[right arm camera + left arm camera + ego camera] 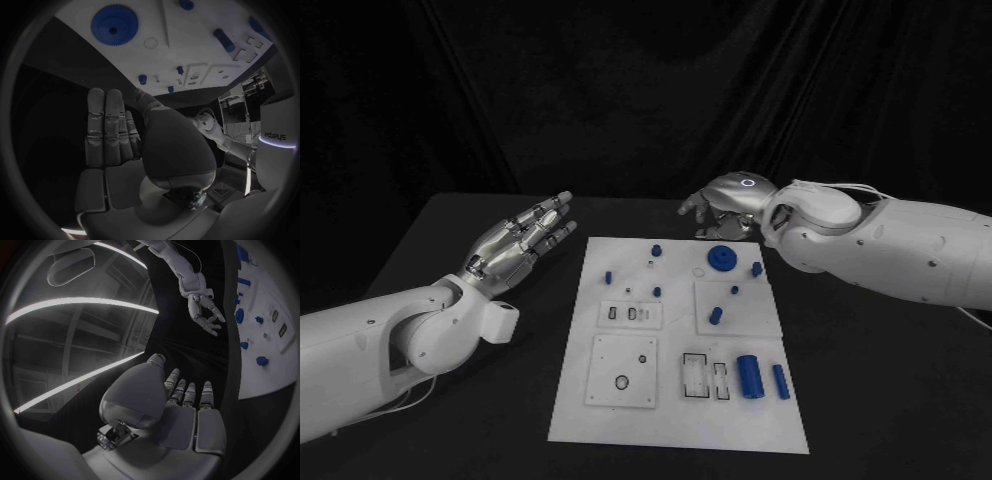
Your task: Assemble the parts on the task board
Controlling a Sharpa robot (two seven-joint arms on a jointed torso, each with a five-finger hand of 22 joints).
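Note:
The white task board lies in the middle of the black table. A blue gear sits near its far edge. Small blue pegs stand across its far half, and two blue cylinders lie at its near right. My left hand hovers left of the board with fingers straight and spread, holding nothing. Just beyond the board's far right corner, my right hand hangs near the gear, fingers apart and empty.
White inset plates with cut-outs lie on the board's near half. Black table surface surrounds the board, and a dark curtain hangs behind.

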